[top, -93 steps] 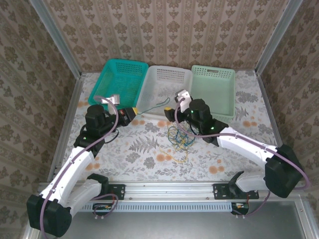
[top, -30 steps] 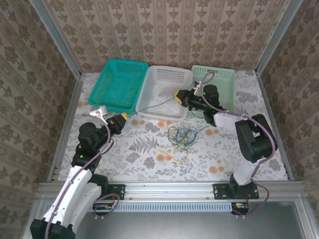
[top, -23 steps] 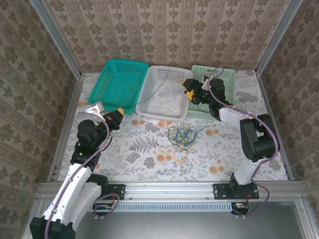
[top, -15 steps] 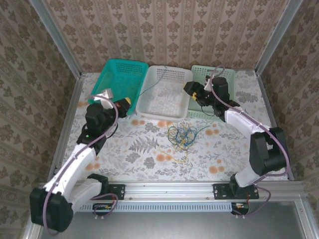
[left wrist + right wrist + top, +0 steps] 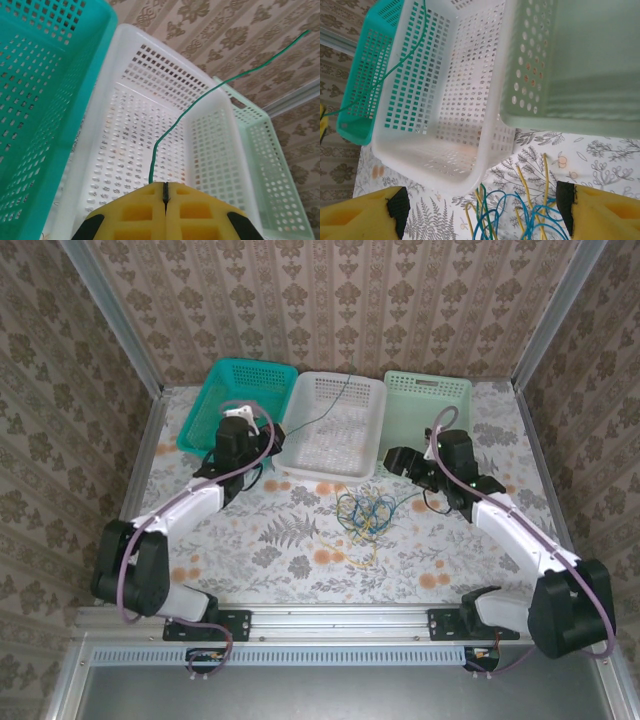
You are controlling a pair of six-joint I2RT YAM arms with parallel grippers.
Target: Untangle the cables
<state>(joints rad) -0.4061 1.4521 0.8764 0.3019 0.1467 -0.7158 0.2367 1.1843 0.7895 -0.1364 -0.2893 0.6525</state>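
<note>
**Green cable pinched by the left arm, the rest knotted on the tabletop**

Nearest the arm bases, a tangle of cables [image 5: 363,512] in yellow, blue and green lay on the floral tabletop [image 5: 300,540], just in front of the white basket [image 5: 335,425]. The right fingers [image 5: 357,215] stood wide apart and held nothing. They hung just to the right of the tangle, and in the right wrist view the blue and yellow loops showed on the tabletop between the two yellow pads.

Further back on the left, the left fingers [image 5: 165,194] were pressed fully together on one end of a single green cable [image 5: 200,102]. That cable rose from the seam between the pads and arced out over the white basket. Its free end was in the air towards the basket's far rim.

Behind these, three baskets sat in a row: the teal basket [image 5: 238,405] on the left, the white one in the middle, and the pale green basket [image 5: 428,420] on the right.
</note>
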